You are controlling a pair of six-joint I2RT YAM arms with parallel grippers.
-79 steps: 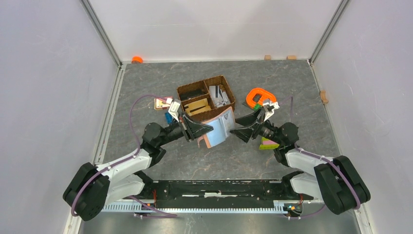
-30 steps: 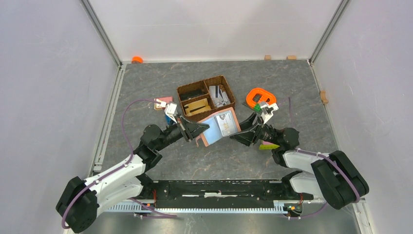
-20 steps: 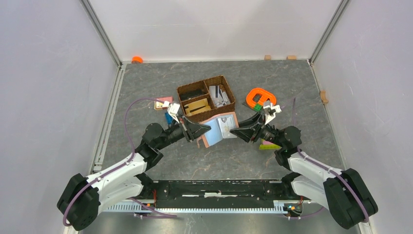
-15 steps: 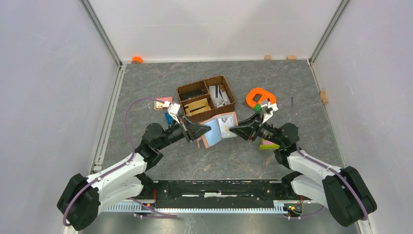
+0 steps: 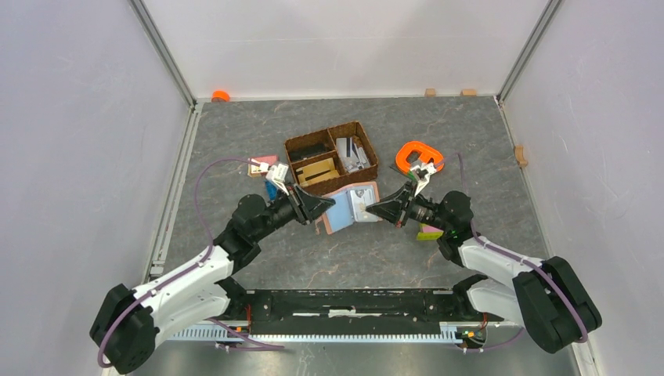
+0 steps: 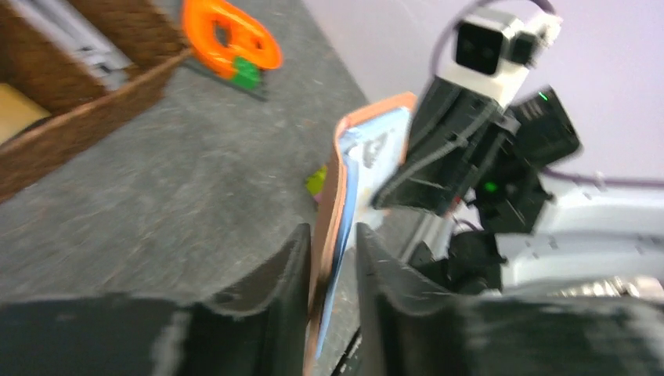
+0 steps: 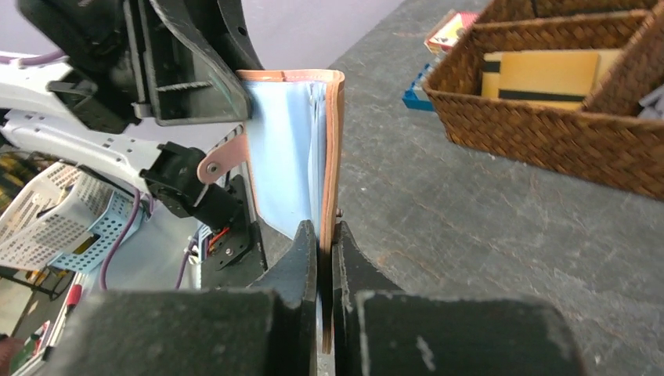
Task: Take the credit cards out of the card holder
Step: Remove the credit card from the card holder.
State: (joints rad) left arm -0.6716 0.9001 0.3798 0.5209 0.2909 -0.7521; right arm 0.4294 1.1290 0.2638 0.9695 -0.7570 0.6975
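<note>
The left pincer [image 6: 330,262] is slightly open around one edge of the card holder [image 6: 338,188]. The right pincer [image 7: 324,251], pinched almost flat, grips the opposite edge. The holder hangs open between them above the table [image 5: 438,133], just in front of the woven basket [image 5: 374,160]. Neither pincer has a card alone. A pale credit card [image 5: 364,202] seems sleeved, so extraction looks mostly ahead.

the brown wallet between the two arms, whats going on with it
The right arm holds the card holder open between both arms, just in front of the woven basket. The left claw is slightly open around one edge and the right claw pinches the opposite edge, with its pale inside facing up. Neither claw grips a card at this moment.
</note>
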